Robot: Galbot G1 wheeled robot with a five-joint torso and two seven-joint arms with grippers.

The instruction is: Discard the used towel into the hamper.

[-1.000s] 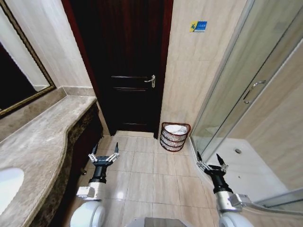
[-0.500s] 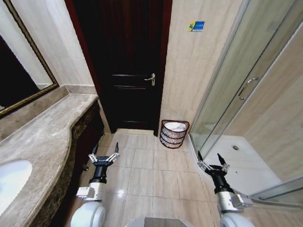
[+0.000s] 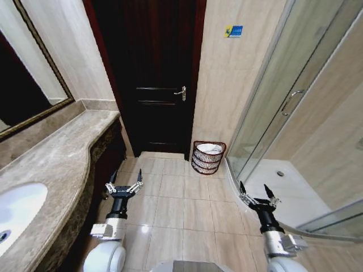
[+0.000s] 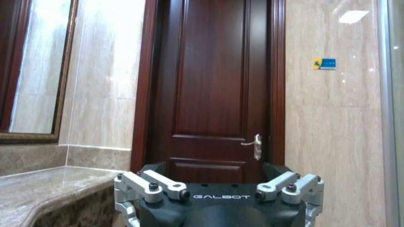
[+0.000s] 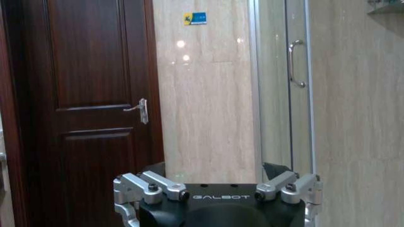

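Observation:
The hamper [image 3: 207,160], a small round red-brown slatted basket, stands on the floor against the wall between the dark door and the shower glass. A white towel [image 3: 210,148] lies bunched inside its top. My left gripper [image 3: 127,178] is held level, high above the floor tiles beside the vanity, open and empty, well short of the hamper. My right gripper [image 3: 254,190] is held at the same height near the shower's curved edge, also open and empty.
A marble vanity counter [image 3: 54,161] with a white sink [image 3: 17,211] runs along the left under a framed mirror [image 3: 25,85]. The dark wooden door [image 3: 153,85] is closed. A glass shower enclosure [image 3: 278,107] and its white tray [image 3: 286,190] take up the right. Tiled floor [image 3: 181,207] lies between.
The whole picture has shifted: the camera has moved, so the hamper looks a little smaller and farther and more of the sink shows. Both arms keep their pose, grippers open.

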